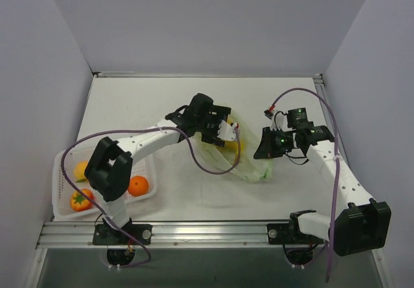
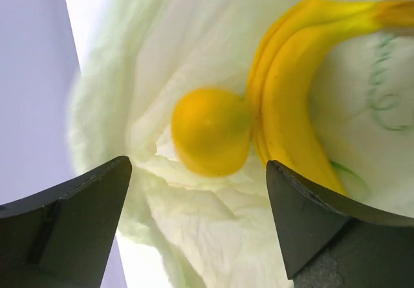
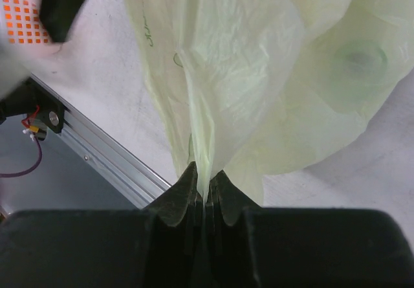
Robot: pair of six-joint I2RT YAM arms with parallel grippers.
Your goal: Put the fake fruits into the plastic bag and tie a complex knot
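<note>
The pale green plastic bag [image 1: 242, 165] lies open in the middle of the table. In the left wrist view a yellow lemon [image 2: 210, 131] and yellow bananas [image 2: 291, 107] lie inside the bag [image 2: 194, 236]. My left gripper [image 1: 223, 132] [image 2: 197, 204] is open and empty over the bag's mouth, just above the lemon. My right gripper [image 1: 266, 151] [image 3: 206, 194] is shut on a fold of the bag's film [image 3: 259, 74], holding its right edge up. An orange [image 1: 138, 186], a red-orange fruit [image 1: 81, 200] and a yellow fruit [image 1: 81, 170] sit in the white basket [image 1: 65, 214]. No knot shows.
The white perforated basket stands at the near left by the left arm's base. An aluminium rail [image 1: 207, 233] runs along the near table edge; it also shows in the right wrist view [image 3: 97, 158]. Grey walls close in the table on three sides.
</note>
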